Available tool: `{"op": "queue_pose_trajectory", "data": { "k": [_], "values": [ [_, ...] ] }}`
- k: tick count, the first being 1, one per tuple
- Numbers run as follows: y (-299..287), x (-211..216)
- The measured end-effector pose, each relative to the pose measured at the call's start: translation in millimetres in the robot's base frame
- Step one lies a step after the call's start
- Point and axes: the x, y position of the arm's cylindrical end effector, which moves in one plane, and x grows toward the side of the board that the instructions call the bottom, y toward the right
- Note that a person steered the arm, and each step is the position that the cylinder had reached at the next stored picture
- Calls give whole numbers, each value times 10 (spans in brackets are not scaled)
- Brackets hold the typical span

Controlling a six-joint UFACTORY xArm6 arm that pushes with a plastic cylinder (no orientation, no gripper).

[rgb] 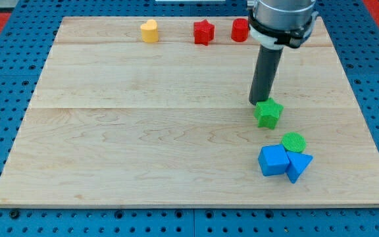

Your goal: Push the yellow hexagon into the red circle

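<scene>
A yellow block point(149, 31) with a notched, heart-like top sits near the board's top edge, left of centre. A red star point(203, 31) stands to its right, and a red circle point(239, 30) is further right, its right side hidden behind the arm. My tip point(258, 103) is at the view's right of centre, far below the red circle. It rests against the upper left edge of a green star point(268, 113).
A green circle point(293, 141), a blue cube point(273, 160) and a blue triangle point(299, 164) cluster at the lower right, below the green star. The wooden board point(143, 131) lies on a blue pegboard surface.
</scene>
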Motion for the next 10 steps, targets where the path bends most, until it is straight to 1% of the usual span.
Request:
{"op": "queue_pose_trajectory", "data": {
  "k": [1, 2, 3, 4, 5, 6, 7, 8, 9, 10],
  "values": [
    [-39, 10],
    [68, -323],
    [737, -844],
    [1063, -1533],
    [1114, -1905],
    [719, -1944],
    [772, -1965],
    [772, -2240],
    [393, -2459],
    [-187, -2360]
  ]
}}
